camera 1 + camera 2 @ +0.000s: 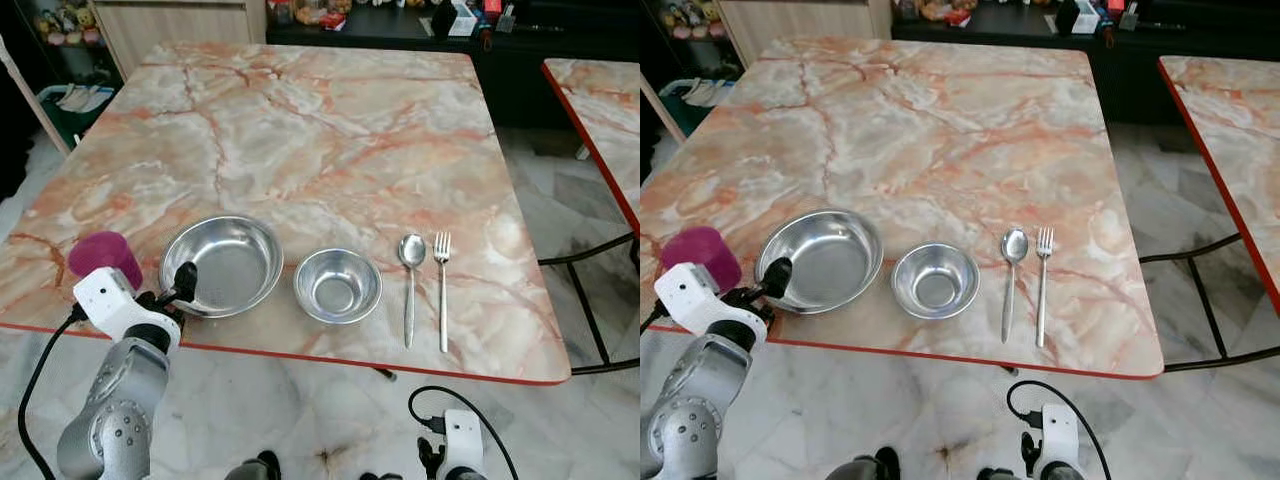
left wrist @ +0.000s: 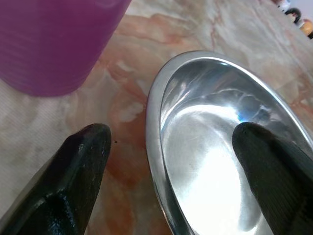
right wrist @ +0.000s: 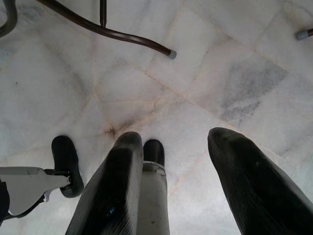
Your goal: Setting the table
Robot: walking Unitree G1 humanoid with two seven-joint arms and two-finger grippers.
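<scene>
Nearest the head camera, the left arm's silver forearm rises from the bottom edge, its lower part cut off by the frame. At its end, the left gripper (image 2: 171,156) is spread open across the near rim of the large steel bowl (image 1: 225,262): in the wrist view one black finger (image 2: 73,181) sits outside the rim over the marble, the other (image 2: 274,171) inside over the polished hollow. Whether either finger touches the metal cannot be told; nothing is pinched between them.

A purple cup (image 1: 103,255), ribbed and matte, stands just beside the bowl on the robot's left, partly hidden behind the white wrist housing.

Right of the large bowl sits a small steel bowl (image 1: 338,285), round and shiny, then a spoon (image 1: 410,280) and a fork (image 1: 442,285) lying parallel, handles toward the near edge. All rest on the table (image 1: 330,130), pink-veined marble with a red rim.

Low at the robot's side, the right gripper (image 3: 190,186) hangs with fingers apart and empty above the pale marble floor tiles (image 3: 234,73).
</scene>
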